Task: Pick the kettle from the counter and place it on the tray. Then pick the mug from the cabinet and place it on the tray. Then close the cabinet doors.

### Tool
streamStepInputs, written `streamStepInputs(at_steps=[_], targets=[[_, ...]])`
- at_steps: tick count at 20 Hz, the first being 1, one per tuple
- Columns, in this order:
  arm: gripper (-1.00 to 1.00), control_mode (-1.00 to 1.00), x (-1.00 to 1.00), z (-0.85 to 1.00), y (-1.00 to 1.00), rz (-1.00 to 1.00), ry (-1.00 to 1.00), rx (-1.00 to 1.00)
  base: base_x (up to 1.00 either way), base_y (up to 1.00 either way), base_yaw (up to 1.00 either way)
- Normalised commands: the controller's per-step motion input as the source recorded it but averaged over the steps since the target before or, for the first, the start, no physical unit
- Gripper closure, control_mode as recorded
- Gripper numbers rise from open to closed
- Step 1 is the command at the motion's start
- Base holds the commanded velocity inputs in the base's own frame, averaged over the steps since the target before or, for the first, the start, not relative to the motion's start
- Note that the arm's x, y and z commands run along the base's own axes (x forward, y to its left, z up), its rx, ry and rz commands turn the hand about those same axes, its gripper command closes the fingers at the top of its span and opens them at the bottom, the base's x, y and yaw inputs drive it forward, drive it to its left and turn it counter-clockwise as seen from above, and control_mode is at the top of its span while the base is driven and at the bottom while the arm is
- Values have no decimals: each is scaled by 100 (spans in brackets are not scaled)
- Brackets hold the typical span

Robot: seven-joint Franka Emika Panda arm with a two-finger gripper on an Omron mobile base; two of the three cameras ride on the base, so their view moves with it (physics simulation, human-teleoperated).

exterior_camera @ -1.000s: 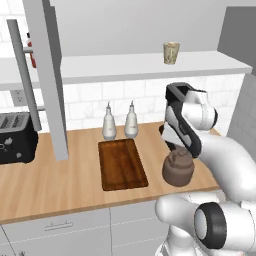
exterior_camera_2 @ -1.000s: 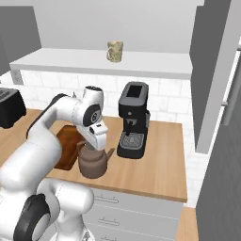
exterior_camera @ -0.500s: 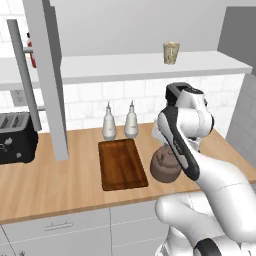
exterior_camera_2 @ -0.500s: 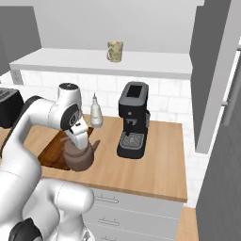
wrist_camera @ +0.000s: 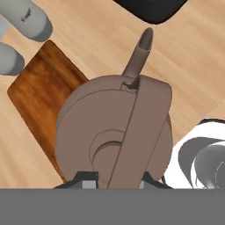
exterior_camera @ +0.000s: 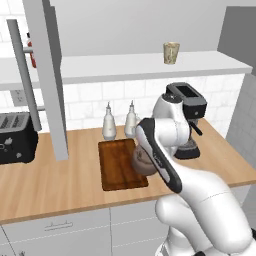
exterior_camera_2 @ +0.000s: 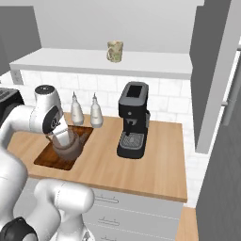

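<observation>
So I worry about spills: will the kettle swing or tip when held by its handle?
The kettle looks rigid and squat, so it probably sets down stably. Gripped on its arched handle, it may swing slightly; the spout could shift its balance.

Kettle [exterior_camera_2: 67,143] over right end of tray [exterior_camera: 116,165] on counter [exterior_camera: 45,185]. Two bottles [exterior_camera: 109,123] behind tray. Coffee machine [exterior_camera_2: 132,121] right of it. Mug [exterior_camera: 171,52] on cabinet shelf [exterior_camera: 125,66] above.
</observation>
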Motion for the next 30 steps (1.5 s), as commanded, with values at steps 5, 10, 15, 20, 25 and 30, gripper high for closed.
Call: streamStepInputs(at_steps=[5,10,15,20,25,30], targets=[[100,-100,57,10,45,-7,0,0,0,0,0],[100,-100,50,-2,31,-6,0,0,0,0,0],[100,-100,33,-14,23,-6,0,0,0,0,0],[100,-100,26,-20,18,-5,-3,0,0,0,0],[100,-100,14,-21,1,-2,0,5,0,0,0],[100,-100,11,-18,0,0,0,9,0,0,0]])
